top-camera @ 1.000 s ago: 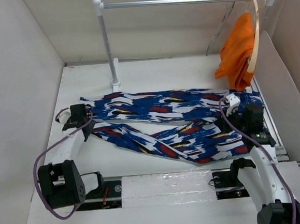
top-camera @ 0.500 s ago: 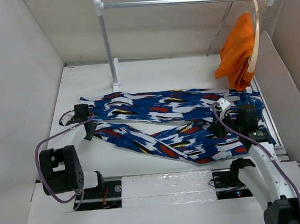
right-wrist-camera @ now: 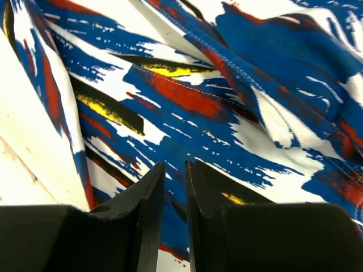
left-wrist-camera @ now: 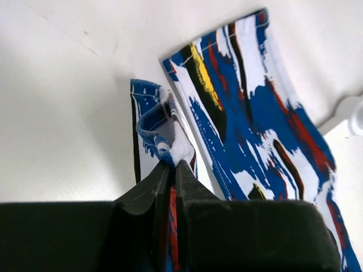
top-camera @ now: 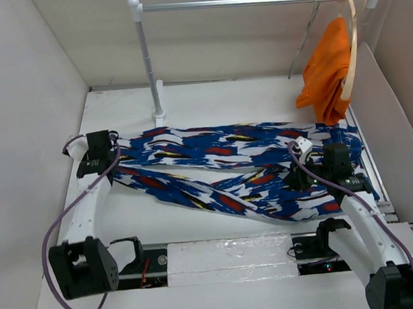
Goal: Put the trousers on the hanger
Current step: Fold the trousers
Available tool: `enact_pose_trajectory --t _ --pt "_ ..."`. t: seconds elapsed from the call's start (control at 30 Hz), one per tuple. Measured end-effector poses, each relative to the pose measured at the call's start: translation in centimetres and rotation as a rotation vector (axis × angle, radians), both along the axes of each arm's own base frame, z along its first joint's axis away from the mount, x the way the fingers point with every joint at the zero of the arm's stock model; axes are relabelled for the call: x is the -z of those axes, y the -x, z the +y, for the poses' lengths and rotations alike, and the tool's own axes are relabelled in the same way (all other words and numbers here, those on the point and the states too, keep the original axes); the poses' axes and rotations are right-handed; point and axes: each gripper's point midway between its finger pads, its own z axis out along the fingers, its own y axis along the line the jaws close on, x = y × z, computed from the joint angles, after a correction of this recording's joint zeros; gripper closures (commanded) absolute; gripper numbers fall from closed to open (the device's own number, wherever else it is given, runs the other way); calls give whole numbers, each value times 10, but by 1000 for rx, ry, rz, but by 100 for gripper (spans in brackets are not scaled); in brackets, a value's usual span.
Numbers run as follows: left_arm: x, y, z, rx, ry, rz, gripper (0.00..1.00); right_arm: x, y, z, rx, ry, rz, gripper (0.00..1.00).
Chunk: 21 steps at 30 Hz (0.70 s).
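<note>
left claw [left-wrist-camera: 173, 164] is seen clamped tight on a bunched-up hem of the trousers [left-wrist-camera: 255, 124], with a little curl of cloth poking out past the tips. compared with a second ago it's been carried back and toward the left wall, and the near leg has been dragged along with it, so that leg is now pulled out straighter and lies closer beside the far leg. right claw [right-wrist-camera: 174, 170] has been shifted leftward over the waist end. its fingers are shown nearly together with just a thin slit, and whether any cloth is nipped in there can't be told from the wrist view. the trousers are laid flat across the middle of the table [top-camera: 133, 217], legs to the left, waist to the right, only the near leg's hem lifted yet. the hanger [top-camera: 308, 25] is hung on the rail [top-camera: 252, 1] at the back right, beside the orange garment [top-camera: 325, 70], well apart from the trousers and untouched. so what's been gained is probably just tidying, the legs being lined up so they can be draped over the hanger bar later. most of the task is judged to be ahead.
</note>
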Motion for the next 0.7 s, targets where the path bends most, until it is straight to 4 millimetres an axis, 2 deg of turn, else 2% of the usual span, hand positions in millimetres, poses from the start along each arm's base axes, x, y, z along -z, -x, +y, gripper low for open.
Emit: enact_pose_trajectory --t 0.1,0.2,0.37,0.47,0.6,0.7 --pt "-29 16 4 -3 -42 -53 100 3 2 3 -17 3 15 72" --pt "-56 30 8 -16 -72 -104 100 2 4 9 -42 14 21 66" --pt "-91 57 12 -45 -112 -148 100 -10 -4 8 -9 55 10 41" --pt "-113 70 10 -44 -128 -200 100 -22 -16 0 53 86 -9 35" --pt "-143 79 4 -25 -121 -298 100 -29 -35 -20 188 134 -8 35" --pt "-151 84 -4 15 -96 -345 100 -18 -45 -49 337 143 38 43"
